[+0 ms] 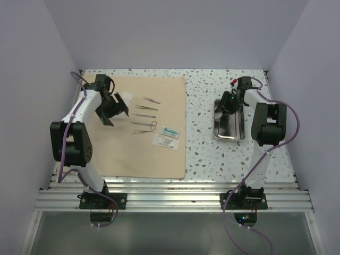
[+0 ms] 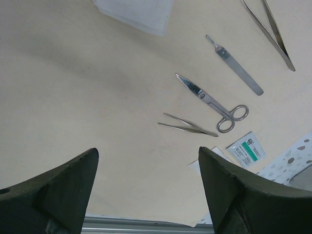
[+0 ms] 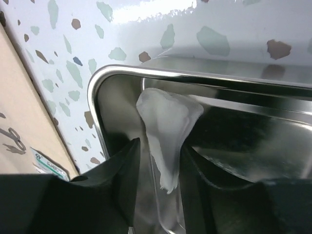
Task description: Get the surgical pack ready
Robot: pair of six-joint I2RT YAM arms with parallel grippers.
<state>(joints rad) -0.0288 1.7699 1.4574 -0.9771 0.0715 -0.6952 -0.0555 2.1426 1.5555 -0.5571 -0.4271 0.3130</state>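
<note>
While left gripper point(image 2: 147, 151) gapes wide, right gripper point(image 3: 160, 146), narrowly open, flanks crumpled gauze point(image 3: 168, 117) in steel tray point(image 3: 115, 105).

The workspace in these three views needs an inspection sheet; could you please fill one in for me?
Surface: speckled tabletop, tan cloth spread flat on its left half.
Job's things: thin steel instruments, gauze stack and white packet on the cloth; steel tray on bare tabletop right of the cloth, one gauze pad inside it.
Clutter: nothing seen.
Grippers: left gripper open, empty, above the cloth; right gripper in the tray, jaws parted around the gauze pad, seemingly not pinching it.
Cables: purple cables looped along both arms.
Surroundings: plain pale walls on three sides; metal rail at the near edge.
</note>
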